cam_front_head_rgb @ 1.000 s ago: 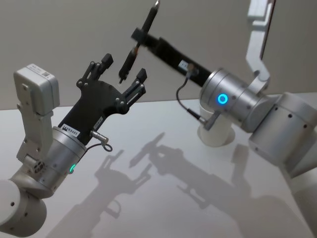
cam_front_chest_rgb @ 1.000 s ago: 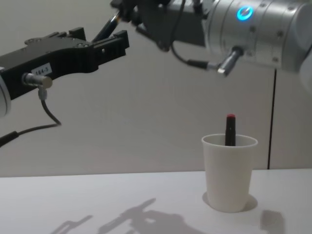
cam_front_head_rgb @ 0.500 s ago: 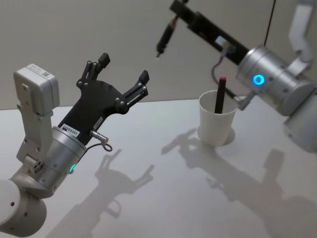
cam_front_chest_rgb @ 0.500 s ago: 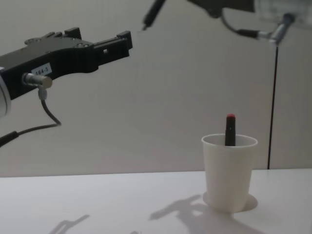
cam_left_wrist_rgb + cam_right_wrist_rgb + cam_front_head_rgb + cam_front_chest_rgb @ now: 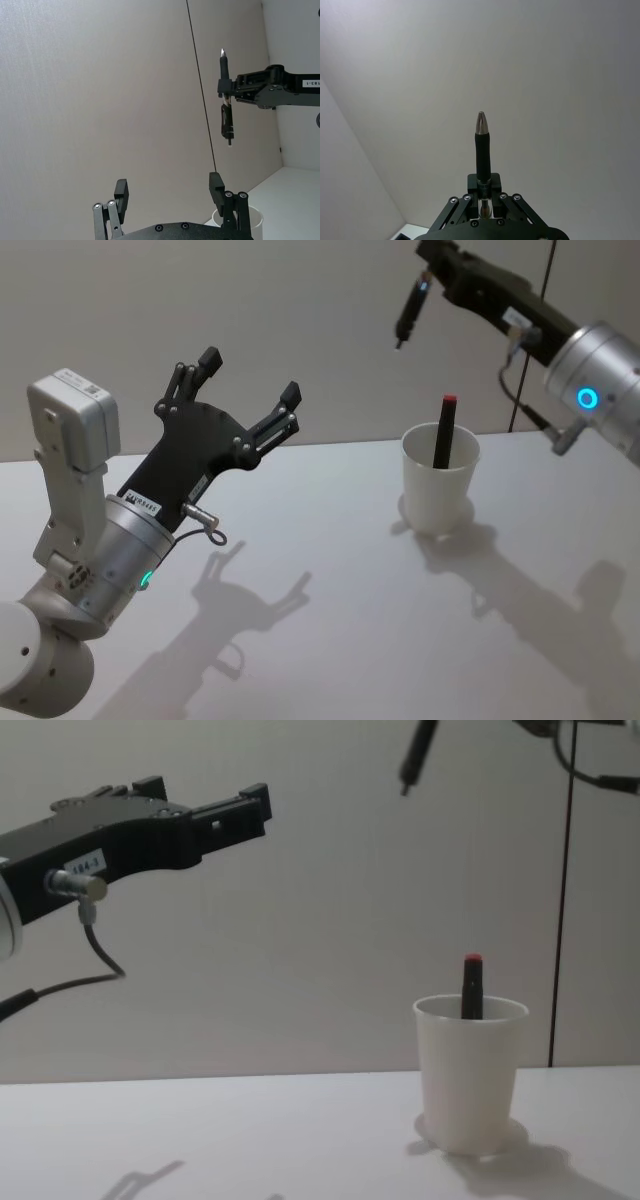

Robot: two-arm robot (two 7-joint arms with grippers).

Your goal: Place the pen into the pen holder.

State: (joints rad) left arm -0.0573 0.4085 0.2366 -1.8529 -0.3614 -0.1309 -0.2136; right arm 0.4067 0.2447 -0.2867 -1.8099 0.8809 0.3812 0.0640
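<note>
Two pens in play: a black pen (image 5: pixel 409 309) clamped in the right gripper (image 5: pixel 428 280), held high in the air, above and a bit to the robot's left of the pen holder (image 5: pixel 439 480). Holder stands upright on the white table (image 5: pixel 330 620) w/ a red-capped pen (image 5: pixel 444 430) already leaning inside. Left gripper (image 5: pixel 245 395) hangs raised over the table's left side, fingers spread wide, holding nothing, well apart from the cup.

Red-capped marker (image 5: pixel 472 986) in pen holder (image 5: pixel 470 1075); pen (image 5: pixel 418 753) apparently high above.
</note>
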